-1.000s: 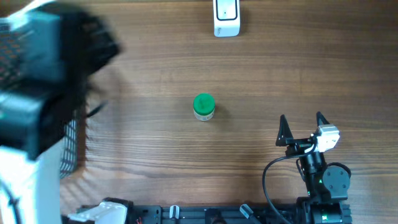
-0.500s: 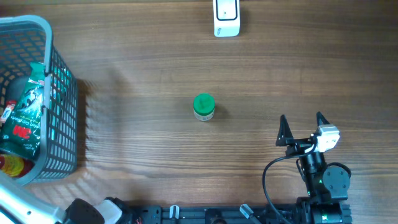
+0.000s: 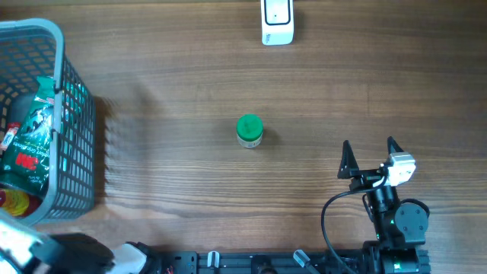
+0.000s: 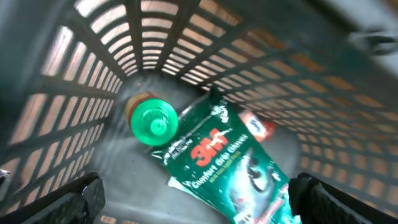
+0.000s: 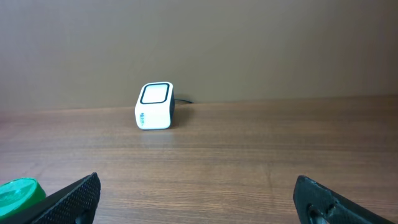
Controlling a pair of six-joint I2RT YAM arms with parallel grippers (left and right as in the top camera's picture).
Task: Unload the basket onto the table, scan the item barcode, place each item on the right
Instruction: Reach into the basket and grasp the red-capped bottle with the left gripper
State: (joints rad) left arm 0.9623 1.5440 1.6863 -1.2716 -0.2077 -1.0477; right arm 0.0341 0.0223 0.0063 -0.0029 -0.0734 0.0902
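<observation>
A small jar with a green lid [image 3: 249, 129] stands alone mid-table; its lid edge [image 5: 18, 191] shows at the right wrist view's lower left. The white barcode scanner [image 3: 277, 21] sits at the far edge, also the scanner [image 5: 154, 106] ahead of my right gripper. My right gripper [image 3: 369, 146] rests open and empty at the near right, right of the jar. My left gripper [image 4: 199, 205] hangs open over the grey basket [image 3: 76, 114], empty. Inside lie a green 3M packet [image 4: 230, 162], a green-capped bottle [image 4: 152, 119] and a red item [image 4: 258, 124].
The basket wall [image 4: 81, 93] rises on every side of the left gripper's view. Part of my left arm [image 3: 46, 255] shows blurred at the near left corner. The right arm's base and cable [image 3: 396, 221] sit at the near right edge.
The left arm's blurred bulk, which covered the basket a second ago, now shows only at the near left corner, leaving the basket in view. The right arm and the jar have not moved.
</observation>
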